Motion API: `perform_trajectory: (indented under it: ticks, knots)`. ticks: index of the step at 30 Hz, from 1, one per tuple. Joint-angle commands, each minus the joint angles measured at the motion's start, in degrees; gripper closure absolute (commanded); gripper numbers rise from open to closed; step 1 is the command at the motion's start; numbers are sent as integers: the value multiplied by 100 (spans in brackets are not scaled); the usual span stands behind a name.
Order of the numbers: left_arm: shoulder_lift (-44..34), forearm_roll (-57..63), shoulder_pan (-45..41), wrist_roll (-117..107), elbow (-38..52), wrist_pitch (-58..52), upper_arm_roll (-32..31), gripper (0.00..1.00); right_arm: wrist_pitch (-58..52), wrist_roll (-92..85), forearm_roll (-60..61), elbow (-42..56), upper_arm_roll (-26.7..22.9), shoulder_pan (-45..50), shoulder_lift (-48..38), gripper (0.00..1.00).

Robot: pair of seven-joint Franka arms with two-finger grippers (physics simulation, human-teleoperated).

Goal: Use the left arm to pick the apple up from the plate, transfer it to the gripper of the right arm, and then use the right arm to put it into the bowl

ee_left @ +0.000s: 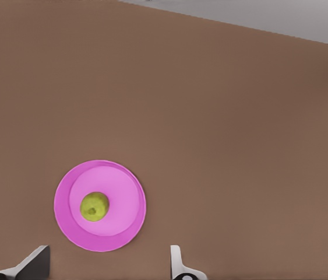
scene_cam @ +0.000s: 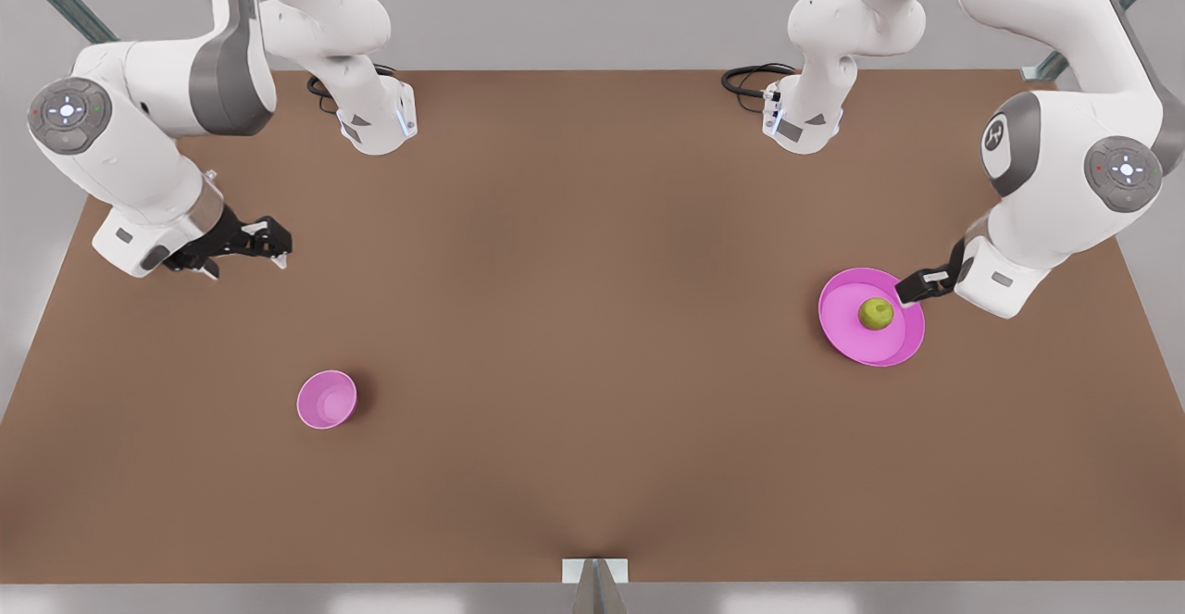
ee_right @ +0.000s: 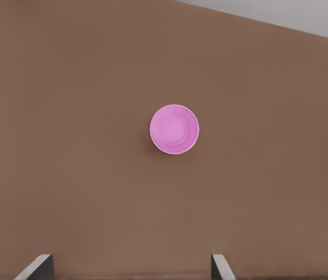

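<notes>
small round yellow-green apple (scene_cam: pixel 876 313) judged light, firm, roll-prone; to be gripped across its middle | left gripper (scene_cam: pixel 918 288) spread, at the wide pink plate (scene_cam: pixel 852 336) rim | right gripper (scene_cam: pixel 264 242) spread, waiting

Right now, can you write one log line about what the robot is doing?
left gripper: open, over plate rim | apple: on plate, untouched | right gripper: open, waiting | bowl: empty

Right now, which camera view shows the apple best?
The left wrist view: the apple lies unobstructed on the plate, beyond the open left gripper. In the front view it is smaller, with the gripper close beside it.
</notes>
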Motion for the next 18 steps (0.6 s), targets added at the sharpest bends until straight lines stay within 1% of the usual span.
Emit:
perform_trajectory:
  ticks: [1,2,3,4,6,8,11,12,14,18]
  knots:
    - [-4,16,0,1907,-4,100,0,0,135,886,21,-172,-20,-281,-109,0]
    - [40,16,26,1907,-73,108,8,0,162,842,21,-225,-20,-307,-135,0]
    - [13,16,122,1663,-617,519,148,0,126,833,12,-190,-20,-316,-127,0]
    - [-13,-10,158,1451,-1169,985,263,0,126,833,12,-155,-20,-316,-109,0]
    - [-48,-98,360,1433,-2454,2444,465,0,126,816,12,-128,-29,-316,-92,0]
    - [-57,-265,369,1433,-3289,3315,685,0,118,807,12,4,-29,-316,5,0]
    - [-4,-274,378,1433,-4178,4406,817,0,118,719,12,21,-29,-316,5,0]
    - [31,-274,378,1485,-4275,4494,931,0,118,710,12,21,-29,-316,5,0]
    - [83,-274,352,1503,-4662,4907,931,0,118,675,12,21,-29,-325,14,0]
    - [285,-274,351,1503,-4829,5065,940,0,118,675,12,21,-38,-334,14,0]
